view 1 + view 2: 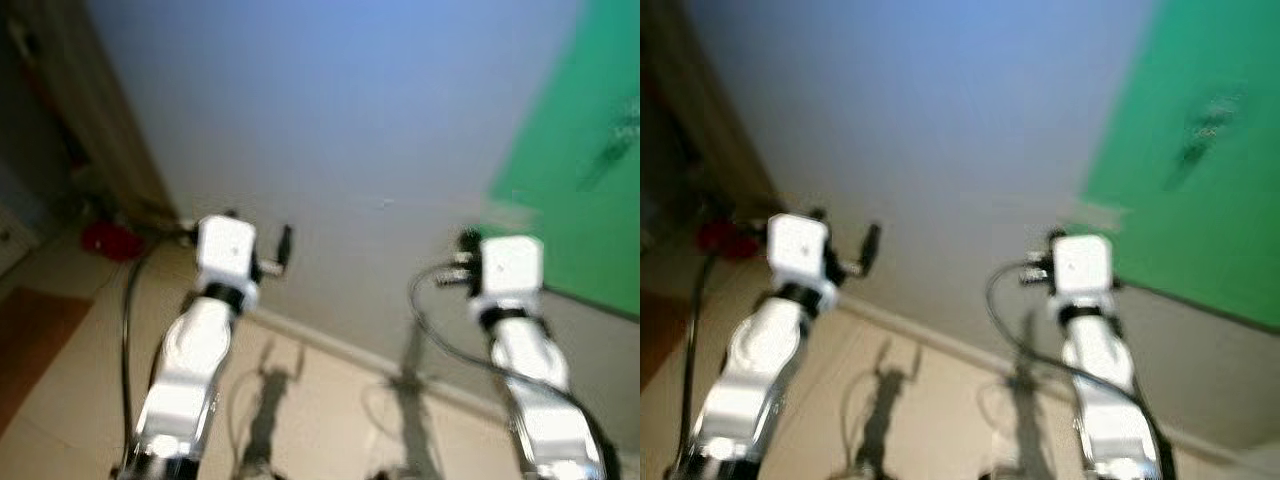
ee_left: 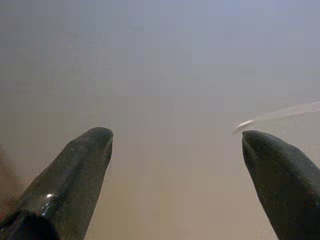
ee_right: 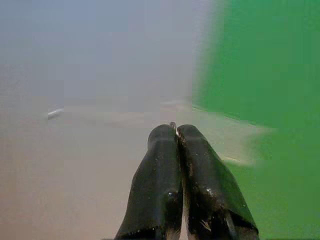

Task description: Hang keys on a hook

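Everything is blurred. On a green panel [image 1: 570,150] at the right of the grey wall [image 1: 340,120] hangs a small dark shape [image 1: 610,150]; I cannot tell whether it is a hook or keys. Both arms are raised toward the wall. My left gripper [image 2: 175,137] is open with nothing between its fingers [image 2: 85,160] and points at bare wall. My right gripper [image 3: 175,127] is shut near the panel's lower left edge. A thin pale sliver pokes out at its tips, too small to identify.
A wooden door frame [image 1: 110,130] stands at the left, with a red object [image 1: 110,240] on the tiled floor beside it. A white baseboard [image 1: 340,345] runs along the wall's foot. A black cable [image 1: 440,330] loops off the right arm.
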Robot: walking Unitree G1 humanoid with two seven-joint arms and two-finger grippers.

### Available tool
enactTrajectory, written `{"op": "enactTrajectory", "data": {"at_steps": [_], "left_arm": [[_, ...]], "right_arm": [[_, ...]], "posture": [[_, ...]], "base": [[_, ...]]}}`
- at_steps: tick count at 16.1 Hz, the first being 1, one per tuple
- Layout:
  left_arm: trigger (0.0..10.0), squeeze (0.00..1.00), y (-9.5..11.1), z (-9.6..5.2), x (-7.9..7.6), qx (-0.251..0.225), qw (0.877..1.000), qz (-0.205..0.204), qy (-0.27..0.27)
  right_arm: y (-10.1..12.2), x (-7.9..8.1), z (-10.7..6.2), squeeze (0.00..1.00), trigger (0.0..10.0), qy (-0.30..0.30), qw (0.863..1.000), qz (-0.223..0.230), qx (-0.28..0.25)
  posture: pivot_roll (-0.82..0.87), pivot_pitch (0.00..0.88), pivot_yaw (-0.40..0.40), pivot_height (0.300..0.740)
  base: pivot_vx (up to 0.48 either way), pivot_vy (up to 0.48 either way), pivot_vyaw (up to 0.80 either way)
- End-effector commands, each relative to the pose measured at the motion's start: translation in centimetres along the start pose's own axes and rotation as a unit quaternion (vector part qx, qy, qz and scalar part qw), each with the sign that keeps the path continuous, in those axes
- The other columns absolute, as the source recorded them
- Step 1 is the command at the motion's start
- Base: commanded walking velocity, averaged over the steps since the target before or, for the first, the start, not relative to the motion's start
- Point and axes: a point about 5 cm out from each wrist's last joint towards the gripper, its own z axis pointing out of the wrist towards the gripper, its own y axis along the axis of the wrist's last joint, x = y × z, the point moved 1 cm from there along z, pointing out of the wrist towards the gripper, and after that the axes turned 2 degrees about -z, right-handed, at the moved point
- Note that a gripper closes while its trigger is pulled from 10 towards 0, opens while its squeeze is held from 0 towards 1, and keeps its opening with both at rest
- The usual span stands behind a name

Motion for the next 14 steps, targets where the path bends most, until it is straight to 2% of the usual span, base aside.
{"op": "enactTrajectory", "data": {"at_steps": [1,4,9,12,14], "left_arm": [[10.0,0.00,-0.2,-0.2,0.7,0.005,1.000,0.011,0.009],[10.0,0.00,-0.3,-0.1,0.7,0.005,1.000,0.010,0.004],[10.0,0.00,-0.3,0.2,0.9,0.003,1.000,0.015,0.004],[10.0,0.00,-0.4,0.1,0.6,0.009,1.000,0.006,-0.005],[10.0,0.00,-0.1,0.0,0.6,0.001,1.000,0.019,-0.008]], "right_arm": [[0.2,0.5,-0.5,0.00,10.0,0.006,1.000,0.025,-0.005],[0.2,0.7,-1.2,0.00,10.0,0.012,0.999,0.039,-0.003],[1.4,1.3,-0.7,0.00,10.0,0.058,0.997,0.035,-0.024],[2.6,1.4,-0.2,0.00,10.0,0.077,0.995,0.050,-0.036],[3.3,1.8,0.1,0.00,10.0,0.095,0.992,0.064,-0.043]], "posture": [[-0.16,0.065,0.052,0.740],[-0.16,0.068,0.063,0.740],[-0.16,0.077,0.072,0.740],[-0.15,0.078,0.069,0.740],[-0.14,0.083,0.067,0.740]], "base": [[0.000,-0.480,-0.48],[0.000,-0.480,-0.67],[0.000,-0.480,0.00],[0.000,0.000,0.00],[0.000,0.000,0.00]]}}
